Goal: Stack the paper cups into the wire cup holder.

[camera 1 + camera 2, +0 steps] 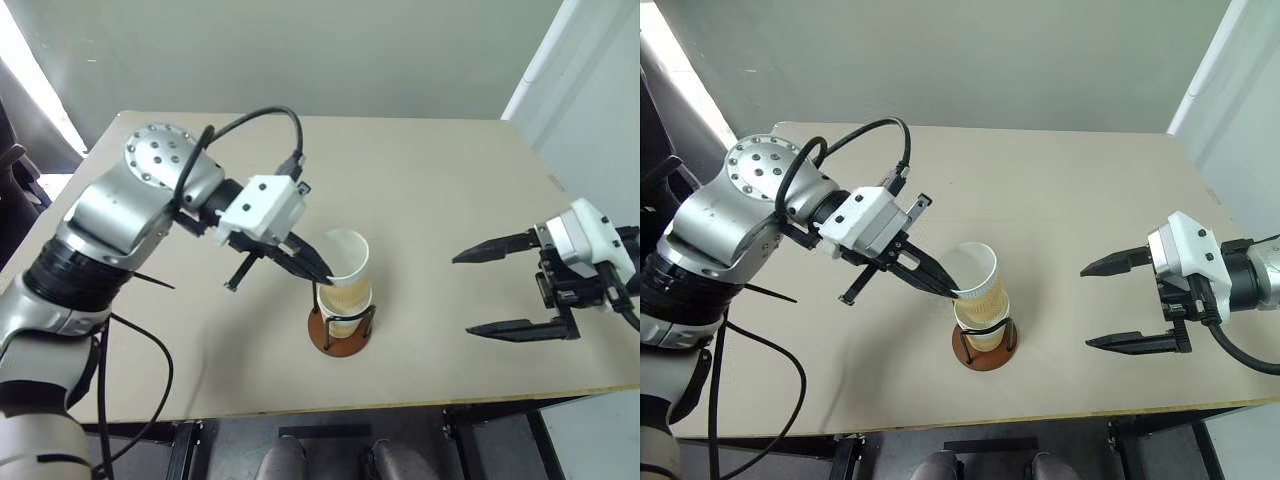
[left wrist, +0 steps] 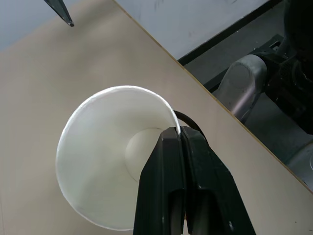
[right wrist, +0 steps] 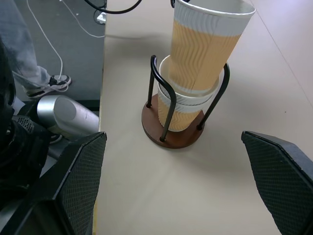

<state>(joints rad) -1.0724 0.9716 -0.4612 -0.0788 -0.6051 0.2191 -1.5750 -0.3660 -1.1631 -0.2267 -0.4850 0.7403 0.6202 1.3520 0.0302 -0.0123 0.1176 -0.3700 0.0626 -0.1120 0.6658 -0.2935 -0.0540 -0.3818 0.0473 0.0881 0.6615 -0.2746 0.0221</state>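
Head view: wire cup holder (image 1: pixel 341 335) stood near table (image 1: pixel 440 200) front edge, cups nested inside. Left gripper (image 1: pixel 322 275) pinched top paper cup (image 1: pixel 346 262) rim, cup tilted. Right gripper (image 1: pixel 462 293) hung to right, fingers spread wide, empty.

Left wrist: fingers (image 2: pixel 168 166) clamped on rim.

Right wrist: top cup leaned in lower cups (image 3: pixel 182 104), not seated.

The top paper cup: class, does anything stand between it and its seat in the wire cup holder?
Nothing visible does. The top paper cup, pinched at its rim by the left gripper, sits tilted in the nested cups inside the wire cup holder.
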